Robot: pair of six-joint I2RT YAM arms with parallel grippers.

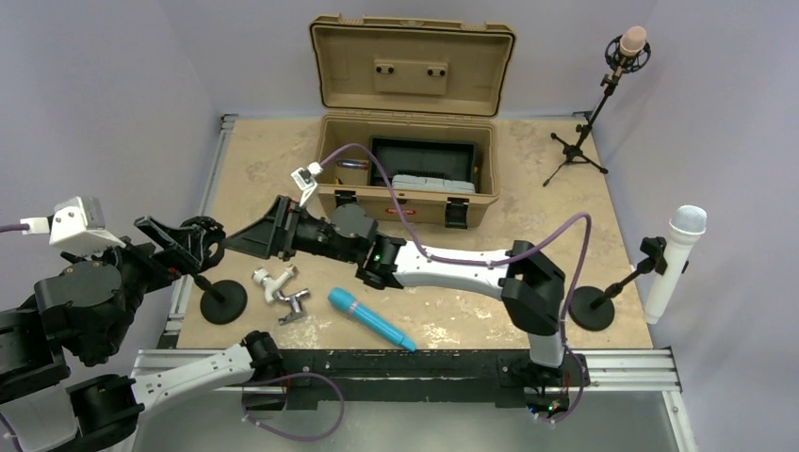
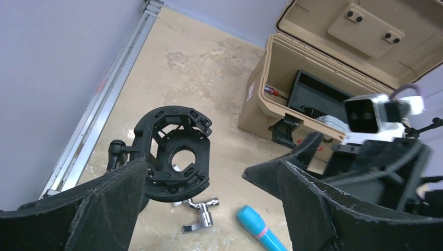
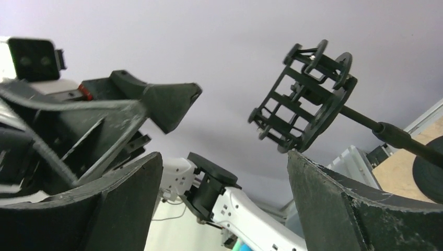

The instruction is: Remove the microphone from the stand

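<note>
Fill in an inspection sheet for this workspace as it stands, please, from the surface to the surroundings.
Surface: tan tabletop, scuffed and stained.
Job's things: shock mount on its round-base stand is empty; blue microphone lies on the table.
Clutter: open tan case; metal fittings; white microphone on a stand at the right; tripod microphone at the far right.
Claws: left claw open, nothing held, shock mount ahead of it; right claw open, empty.
Cables: purple cable arches over the case.
Surroundings: lilac walls; aluminium rails.
</note>
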